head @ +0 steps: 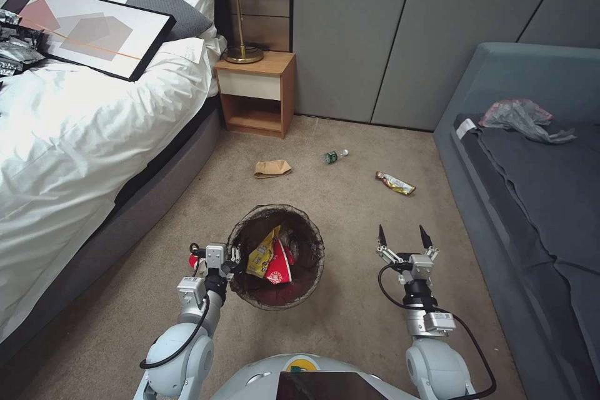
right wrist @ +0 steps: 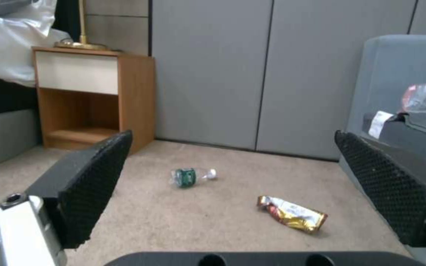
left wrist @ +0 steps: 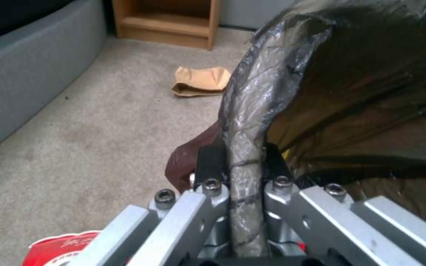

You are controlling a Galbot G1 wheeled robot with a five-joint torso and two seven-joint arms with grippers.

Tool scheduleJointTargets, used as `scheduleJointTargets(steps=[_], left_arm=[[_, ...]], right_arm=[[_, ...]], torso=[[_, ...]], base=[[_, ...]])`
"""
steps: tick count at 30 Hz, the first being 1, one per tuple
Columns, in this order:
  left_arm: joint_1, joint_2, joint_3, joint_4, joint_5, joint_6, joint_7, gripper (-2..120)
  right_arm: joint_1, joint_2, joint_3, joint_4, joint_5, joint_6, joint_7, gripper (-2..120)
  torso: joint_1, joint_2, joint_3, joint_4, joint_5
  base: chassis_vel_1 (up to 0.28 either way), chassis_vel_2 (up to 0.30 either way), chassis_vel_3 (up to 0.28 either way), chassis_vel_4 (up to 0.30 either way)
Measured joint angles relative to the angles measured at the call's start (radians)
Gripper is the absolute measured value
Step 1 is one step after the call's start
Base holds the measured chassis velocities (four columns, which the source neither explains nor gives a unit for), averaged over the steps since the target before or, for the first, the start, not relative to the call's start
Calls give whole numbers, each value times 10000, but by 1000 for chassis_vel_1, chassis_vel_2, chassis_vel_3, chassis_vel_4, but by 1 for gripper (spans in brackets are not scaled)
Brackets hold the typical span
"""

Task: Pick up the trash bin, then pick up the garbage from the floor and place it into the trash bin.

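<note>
Head view shows the trash bin (head: 275, 257) in front of the robot above the beige carpet, its dark liner folded over the rim, with the left claw (head: 232, 257) clamped on the rim at the bin's left side. Inside the bin lie a yellow snack wrapper (head: 262, 254) and a red-and-white paper cup (head: 280, 270). The right claw (head: 405, 240) hangs to the right of the bin, well apart from it, its two dark fingers spread wide with nothing between them. Still on the floor beyond the bin are a crumpled brown paper bag (head: 272, 168), a green-labelled plastic bottle (head: 334, 156) lying on its side, and a gold and red wrapper (head: 395, 183) further right, nearer the grey sofa (head: 531, 200). A wooden nightstand (head: 256, 95) carrying a lamp (head: 236, 0) stands between the bed (head: 75, 131) and the panelled wall. In the left wrist view the claw's black pads grip the liner-covered rim from both sides, one inside and one outside the bin, and the paper bag lies on the carpet beyond. In the right wrist view the bottle and the wrapper lie on the carpet between the parted fingers.
</note>
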Motion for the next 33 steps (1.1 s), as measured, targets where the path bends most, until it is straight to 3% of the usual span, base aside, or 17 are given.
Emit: scheduleJointTargets(steps=[33], left_arm=[[-6, -45, 50, 61, -41, -96, 8, 2]], right_arm=[[238, 102, 126, -116, -113, 312, -255, 100]], torso=[[0, 0, 0, -2, 0]], base=[[-8, -7, -7, -7]])
